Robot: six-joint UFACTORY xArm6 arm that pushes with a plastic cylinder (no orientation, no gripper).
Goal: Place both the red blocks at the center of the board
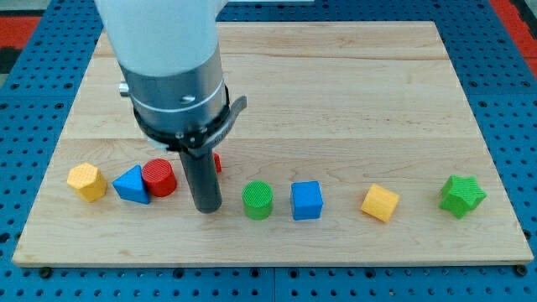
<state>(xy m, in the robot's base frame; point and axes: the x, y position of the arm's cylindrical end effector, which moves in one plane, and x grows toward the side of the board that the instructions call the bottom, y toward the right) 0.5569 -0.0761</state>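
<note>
A red cylinder (159, 177) lies near the view's bottom left, touching a blue triangle (132, 184). A second red block (217, 162) shows only as a sliver behind my rod; its shape cannot be made out. My tip (207, 208) rests on the board just right of the red cylinder and left of a green cylinder (258, 200). The arm's body hides the board's upper left.
A yellow hexagonal block (87, 181) lies at the far left. A blue cube (307, 200), a yellow cube (380, 203) and a green star (461, 196) follow in a row toward the right. The wooden board (352, 92) sits on a blue pegboard.
</note>
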